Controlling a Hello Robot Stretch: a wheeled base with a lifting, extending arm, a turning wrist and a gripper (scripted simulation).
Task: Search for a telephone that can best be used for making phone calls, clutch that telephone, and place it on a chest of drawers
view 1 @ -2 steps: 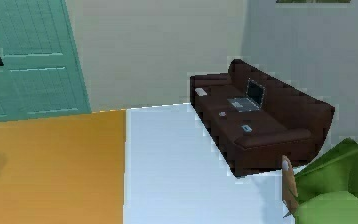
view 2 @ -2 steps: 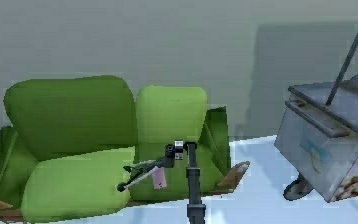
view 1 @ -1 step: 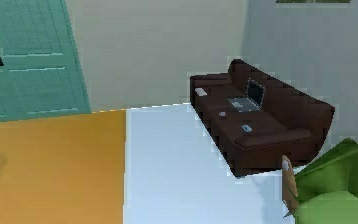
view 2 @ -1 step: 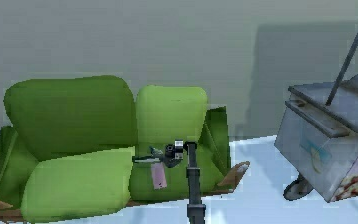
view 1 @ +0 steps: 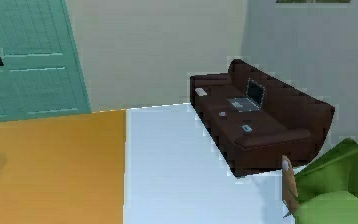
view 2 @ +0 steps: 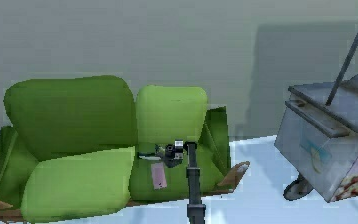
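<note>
Pale pinkish slab (view 2: 159, 176): small, flat, upright oblong, light pink-grey; its shape is too coarse to name it a telephone with certainty
Slab position: arm side view, just at 7 o'clock of the picture's centre, directly at 6 o'clock of the gripper's fingers, seen against the green armchair's (view 2: 77, 130) seat front
Gripper (view 2: 162, 155): dark body with thin fingers pointing toward 9 o'clock, at the far end of the arm (view 2: 193, 185), which rises from the 6 o'clock edge
Gripper state: how far the fingers are spread cannot be told; the slab is at the fingers with the seat cushion behind it, so it cannot be told whether it is grasped or merely lies there
Lighter green cushion (view 2: 171, 112): upright on the armchair, at 12 o'clock of the gripper
Grey wheeled cart (view 2: 327, 135): at 3 o'clock in the arm side view, apart from the armchair
Dark brown sofa (view 1: 277, 125): at 3 o'clock in the forward view; it carries an opened laptop (view 1: 252, 95) and a small grey item (view 1: 246, 127) at 6 o'clock of the laptop
Teal door (view 1: 32, 60): at 10 o'clock in the forward view
</note>
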